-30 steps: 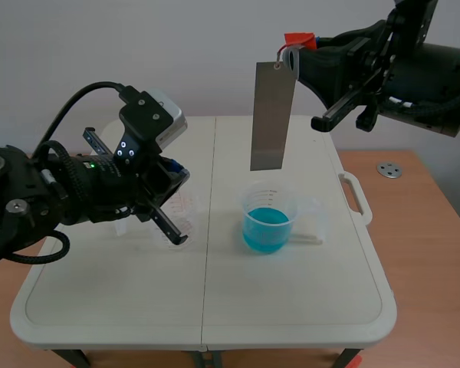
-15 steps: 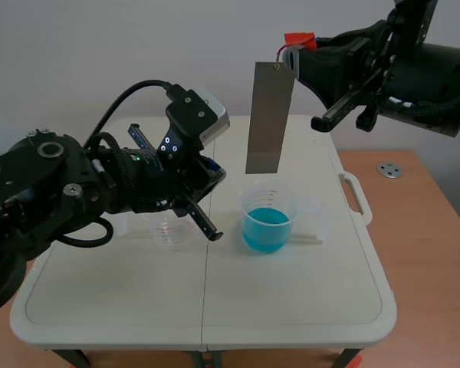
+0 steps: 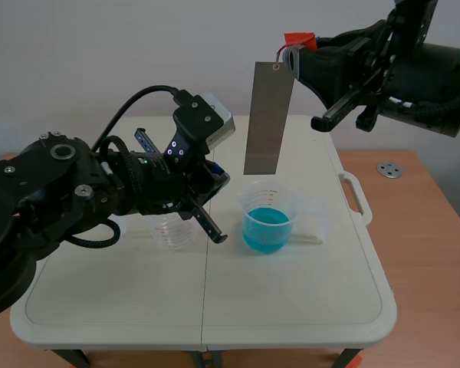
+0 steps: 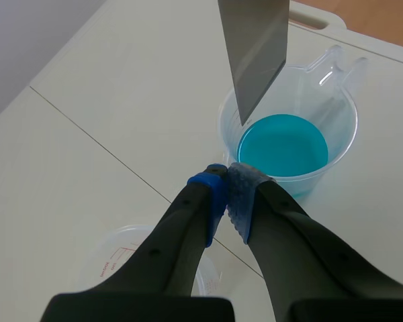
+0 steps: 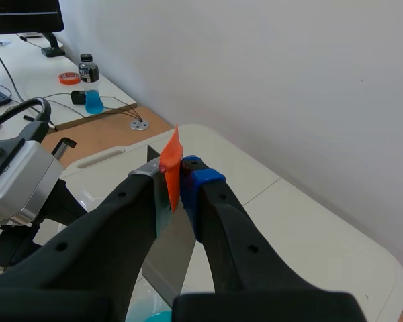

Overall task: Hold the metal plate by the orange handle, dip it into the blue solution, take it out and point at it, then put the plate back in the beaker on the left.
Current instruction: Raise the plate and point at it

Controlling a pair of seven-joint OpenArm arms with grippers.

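While it hangs from the right hand (image 5: 174, 176), the metal plate (image 3: 268, 119) is upright in the air over the filled beaker (image 3: 270, 201). Its lower edge is above the rim and out of the blue solution (image 4: 282, 144). The orange handle (image 5: 170, 168) is pinched between the right hand's two pads, so that hand is closed on it, high over the far side of the worktop (image 3: 291, 307).

Left hand (image 4: 227, 184): fingers pressed together, pads meeting, nothing between them. The tips are well above the worktop, just beside the filled beaker and between it and the empty beaker (image 3: 172, 230).

Hidden or cut off:
- Scene view: the left arm covers part of the empty beaker, and the left hand's pads cannot be made out.
- Left wrist view: the plate's upper part and the handle are cut off. Only an arc of the empty beaker's rim, with red scale marks, shows under the fingers.
- Right wrist view: most of the plate is behind the fingers, with only a grey strip below them.

Between views: in the left wrist view the plate's corner overlaps the filled beaker's rim. The scene view shows a gap between the two.
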